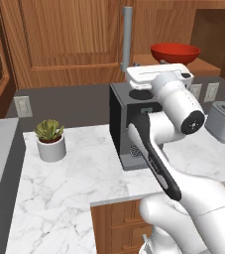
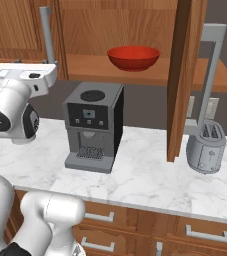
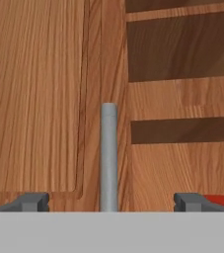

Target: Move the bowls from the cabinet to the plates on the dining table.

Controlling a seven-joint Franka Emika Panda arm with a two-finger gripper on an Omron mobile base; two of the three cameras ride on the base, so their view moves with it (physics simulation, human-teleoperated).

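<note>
The gripper is spread wide and empty, its fingertips set to either side of the grey bar handle of the closed left cabinet door. The red bowl is seen on the open cabinet shelf, above the coffee machine and toaster on the marble counter.

The cabinet stands open on its right half, and the way to the red bowl on the shelf is free from the front. The coffee machine stands just under this shelf. The open door blocks the right side, the closed door's handle the left.
</note>
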